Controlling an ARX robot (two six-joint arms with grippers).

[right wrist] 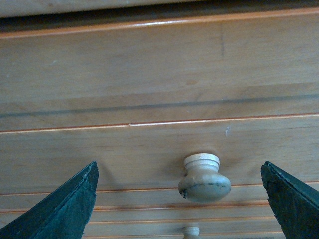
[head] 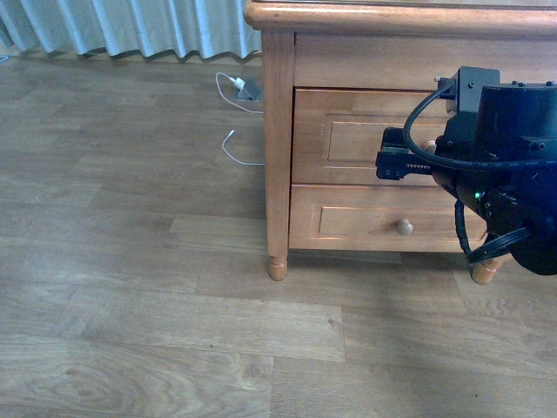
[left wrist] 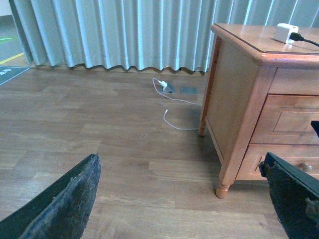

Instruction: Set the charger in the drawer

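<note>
The charger, a small white cube with a thin black cable, rests on top of the wooden nightstand. The drawer is the upper one and it is shut. My right gripper is open directly in front of its round knob; the knob lies between the two dark fingers without touching either. My left gripper is open and empty above the floor, left of the nightstand, and does not show in the front view.
Below the drawer is a shallower lower drawer with its own knob. A white-cabled charger with a grey block lies on the wood floor near the curtain. The nightstand's front leg stands on the floor.
</note>
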